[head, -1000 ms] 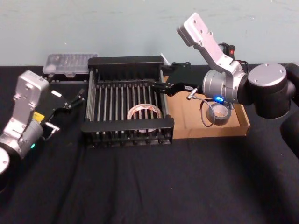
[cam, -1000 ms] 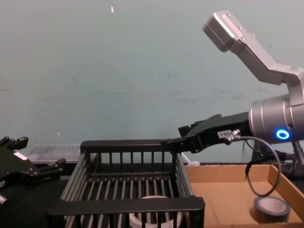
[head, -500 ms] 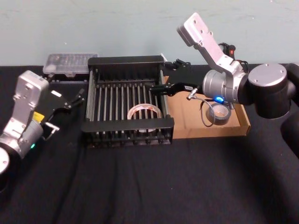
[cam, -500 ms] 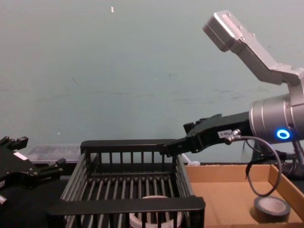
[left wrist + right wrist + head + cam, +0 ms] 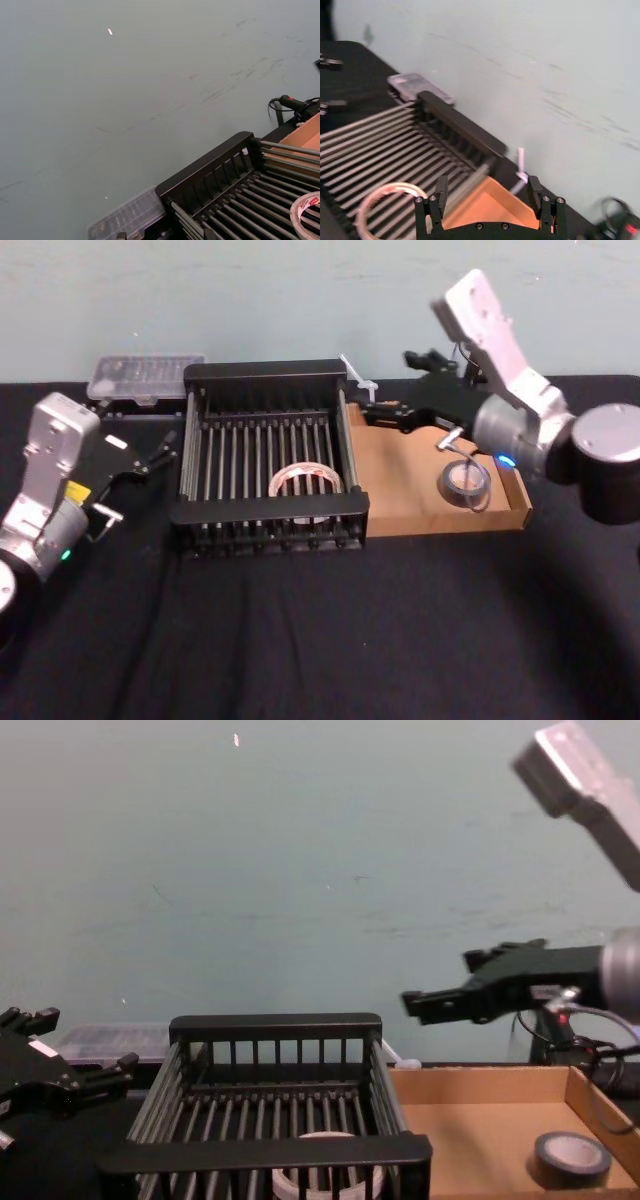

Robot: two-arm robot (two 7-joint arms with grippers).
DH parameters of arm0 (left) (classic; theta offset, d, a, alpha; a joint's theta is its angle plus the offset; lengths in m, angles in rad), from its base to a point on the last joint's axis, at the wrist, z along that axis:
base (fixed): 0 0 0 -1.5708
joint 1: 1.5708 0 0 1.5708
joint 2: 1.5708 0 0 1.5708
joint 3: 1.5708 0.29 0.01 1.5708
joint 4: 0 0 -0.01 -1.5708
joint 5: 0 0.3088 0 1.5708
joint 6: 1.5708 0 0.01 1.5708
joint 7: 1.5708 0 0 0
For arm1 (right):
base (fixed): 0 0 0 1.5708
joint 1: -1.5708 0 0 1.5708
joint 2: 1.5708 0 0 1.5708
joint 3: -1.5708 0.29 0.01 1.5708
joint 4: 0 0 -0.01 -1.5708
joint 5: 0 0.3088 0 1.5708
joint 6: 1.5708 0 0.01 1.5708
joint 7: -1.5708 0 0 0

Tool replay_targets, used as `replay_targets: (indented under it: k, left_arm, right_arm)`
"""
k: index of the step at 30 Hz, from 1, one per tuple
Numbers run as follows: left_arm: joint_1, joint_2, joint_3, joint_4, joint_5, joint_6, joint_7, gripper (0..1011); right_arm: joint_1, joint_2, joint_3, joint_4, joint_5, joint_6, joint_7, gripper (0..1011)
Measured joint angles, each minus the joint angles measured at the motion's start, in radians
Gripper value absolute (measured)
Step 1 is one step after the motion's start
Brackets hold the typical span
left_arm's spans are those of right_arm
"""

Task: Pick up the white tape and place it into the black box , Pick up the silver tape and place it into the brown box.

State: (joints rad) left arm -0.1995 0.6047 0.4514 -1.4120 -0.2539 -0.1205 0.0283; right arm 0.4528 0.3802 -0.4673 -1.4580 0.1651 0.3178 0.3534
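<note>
The white tape (image 5: 305, 481) (image 5: 325, 1178) lies flat on the bars inside the black box (image 5: 270, 510) (image 5: 265, 1152). The silver tape (image 5: 465, 480) (image 5: 570, 1158) lies flat in the brown box (image 5: 400, 485) (image 5: 470, 1135), near its right wall. My right gripper (image 5: 372, 415) (image 5: 487, 192) (image 5: 412, 1004) hangs open and empty above the brown box's back left corner, well above both rolls. My left gripper (image 5: 162, 450) (image 5: 75, 1045) rests left of the black box, open and empty.
A clear plastic case (image 5: 145, 373) (image 5: 110, 1040) sits behind the black box at the back left. The two boxes stand side by side, touching. A pale wall closes the back. Black cloth (image 5: 320, 640) covers the table in front.
My right arm has risen and drawn back to the right, off the black box's right rim to above the brown box. Its jaws have widened. Both rolls stayed where they were.
</note>
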Motion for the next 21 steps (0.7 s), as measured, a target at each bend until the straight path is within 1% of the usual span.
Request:
replay_targets:
  k: [1,2,3,4,6,7,8,9,12,13,15,21]
  left_arm:
    - [0.000,0.000,0.000,0.000,0.000,0.000,0.000,1001]
    - [0.000,0.000,0.000,0.000,0.000,0.000,0.000,1001]
    - [0.000,0.000,0.000,0.000,0.000,0.000,0.000,1002]
    - [0.000,0.000,0.000,0.000,0.000,0.000,0.000,1001]
    - [0.000,0.000,0.000,0.000,0.000,0.000,0.000,1001]
    - [0.000,0.000,0.000,0.000,0.000,0.000,0.000,1001]
    - [0.000,0.000,0.000,0.000,0.000,0.000,0.000,1001]
    - [0.000,0.000,0.000,0.000,0.000,0.000,0.000,1001]
    - [0.000,0.000,0.000,0.000,0.000,0.000,0.000,1001]
    - [0.000,0.000,0.000,0.000,0.000,0.000,0.000,1001]
    - [0.000,0.000,0.000,0.000,0.000,0.000,0.000,1001]
    - [0.000,0.000,0.000,0.000,0.000,0.000,0.000,1001]
  right_arm:
    - [-0.013,0.005,0.008,-0.008,-0.002,-0.006,-0.009,1002]
    - [-0.038,0.012,0.024,-0.022,-0.006,-0.019,-0.028,1002]
    - [-0.038,0.012,0.024,-0.022,-0.006,-0.019,-0.028,1002]
    - [-0.060,0.019,0.039,-0.035,-0.009,-0.030,-0.042,1002]
    - [-0.089,0.027,0.054,-0.049,-0.012,-0.047,-0.057,1002]
    - [-0.122,0.035,0.069,-0.063,-0.019,-0.067,-0.077,1002]
    - [-0.138,0.038,0.076,-0.071,-0.022,-0.078,-0.085,1002]
    - [-0.167,0.046,0.088,-0.084,-0.029,-0.101,-0.100,1002]
    - [-0.205,0.055,0.101,-0.097,-0.039,-0.130,-0.117,1002]
    - [-0.231,0.061,0.111,-0.105,-0.046,-0.148,-0.127,1002]
    - [-0.265,0.066,0.123,-0.113,-0.058,-0.176,-0.142,1002]
    - [-0.325,0.066,0.146,-0.122,-0.080,-0.226,-0.174,1002]
